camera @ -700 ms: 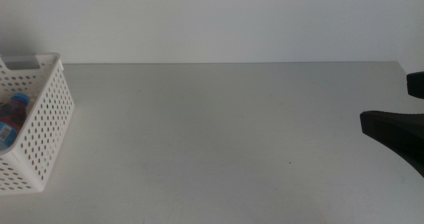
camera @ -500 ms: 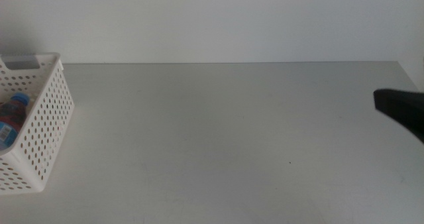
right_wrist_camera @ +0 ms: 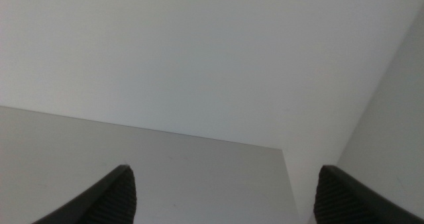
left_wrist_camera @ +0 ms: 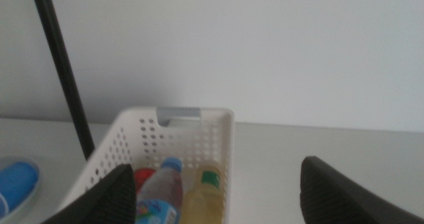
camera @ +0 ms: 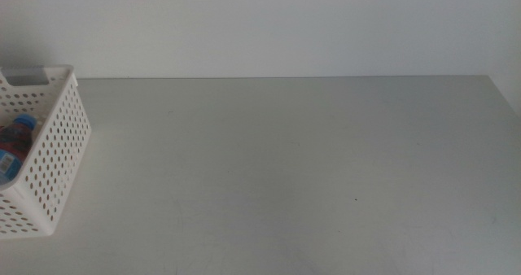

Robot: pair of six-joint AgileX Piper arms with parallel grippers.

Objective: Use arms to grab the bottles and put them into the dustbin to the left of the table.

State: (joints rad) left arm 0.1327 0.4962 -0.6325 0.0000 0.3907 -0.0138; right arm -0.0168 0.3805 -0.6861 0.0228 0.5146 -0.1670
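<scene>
Over the table [camera: 285,161], pale and wide under a plain wall, the dustbin [camera: 49,145] sits at its left edge, a blue-capped bottle [camera: 15,141] showing inside. From the left wrist, the left gripper [left_wrist_camera: 218,191] hangs spread wide in front of the dustbin [left_wrist_camera: 218,128]: water bottle [left_wrist_camera: 162,191], yellow drink [left_wrist_camera: 202,197], red can [left_wrist_camera: 143,177] inside. From the right wrist, the right gripper [right_wrist_camera: 225,194] gapes over the table [right_wrist_camera: 165,171].

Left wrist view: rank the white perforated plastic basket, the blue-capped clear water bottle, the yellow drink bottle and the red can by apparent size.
1. White perforated plastic basket
2. Blue-capped clear water bottle and yellow drink bottle: look alike, both cut off
3. Red can, mostly hidden
</scene>
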